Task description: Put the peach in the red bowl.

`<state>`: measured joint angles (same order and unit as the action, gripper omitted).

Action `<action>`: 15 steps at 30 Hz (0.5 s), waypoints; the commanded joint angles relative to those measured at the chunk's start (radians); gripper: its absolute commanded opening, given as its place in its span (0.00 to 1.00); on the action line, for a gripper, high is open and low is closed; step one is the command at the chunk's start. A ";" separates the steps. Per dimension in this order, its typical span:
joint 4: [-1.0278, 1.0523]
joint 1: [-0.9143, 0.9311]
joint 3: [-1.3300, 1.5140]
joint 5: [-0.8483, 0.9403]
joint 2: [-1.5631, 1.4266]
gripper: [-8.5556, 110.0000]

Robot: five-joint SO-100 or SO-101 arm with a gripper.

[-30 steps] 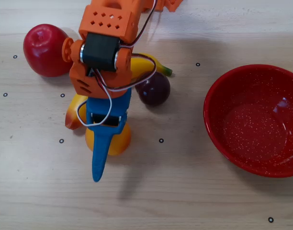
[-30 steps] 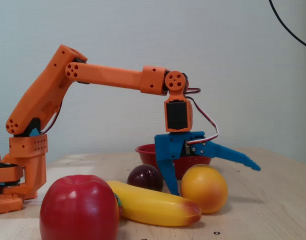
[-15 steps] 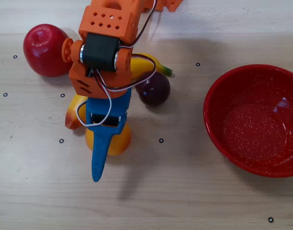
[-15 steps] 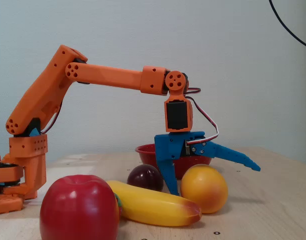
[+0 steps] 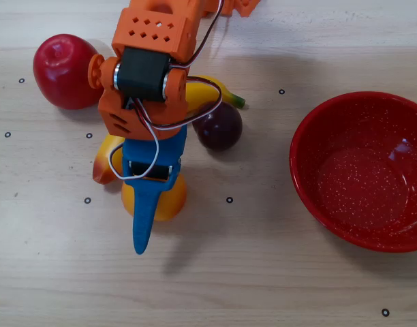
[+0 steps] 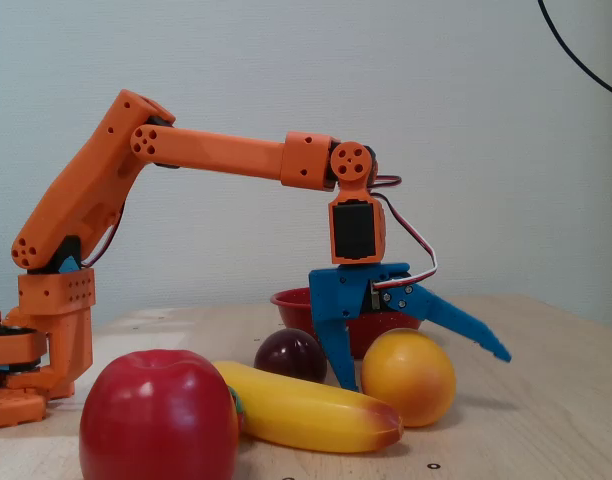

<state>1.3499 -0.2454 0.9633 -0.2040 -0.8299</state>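
The orange-yellow peach lies on the wooden table, mostly under my blue gripper in the overhead view. In the fixed view the peach sits between the jaws of my gripper. One finger stands upright against its left side; the other slants down over its right side without touching it. The gripper is open. The red bowl stands empty at the right in the overhead view, well apart from the peach. In the fixed view the red bowl shows behind the gripper.
A red apple lies at the upper left in the overhead view. A banana runs under the arm, and a dark plum lies beside the gripper. In the fixed view the apple and banana fill the foreground.
The slanted outer finger has swung down and inward toward the peach, narrowing the gap. Arm, peach and the other fruit have not moved.
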 commanded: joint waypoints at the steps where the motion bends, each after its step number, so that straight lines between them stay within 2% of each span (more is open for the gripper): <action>1: -0.006 -0.037 -0.057 0.017 -0.064 0.53; 15: -0.020 -0.048 -0.025 0.005 -0.086 0.42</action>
<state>1.3499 -0.2454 0.9649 -0.2040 -0.8299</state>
